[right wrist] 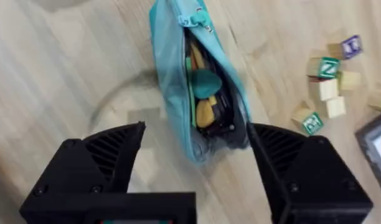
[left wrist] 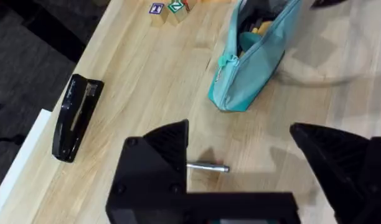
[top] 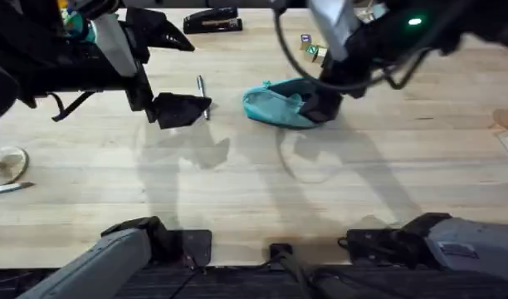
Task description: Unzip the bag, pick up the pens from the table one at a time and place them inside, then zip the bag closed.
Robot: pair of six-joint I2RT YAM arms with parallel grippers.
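pen [top: 202, 94] lies on the desk [top: 262, 191], upper middle, pointing up-down | left gripper [top: 181, 109] open, just left of it, nearer arm | bag [top: 279, 104] unzipped, right gripper [right wrist: 197, 168] open above it

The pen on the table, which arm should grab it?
Probably the left. Its open end effector hangs right over the silver pen, fingers on either side. The right end effector is busy at the open teal pouch, farther away.
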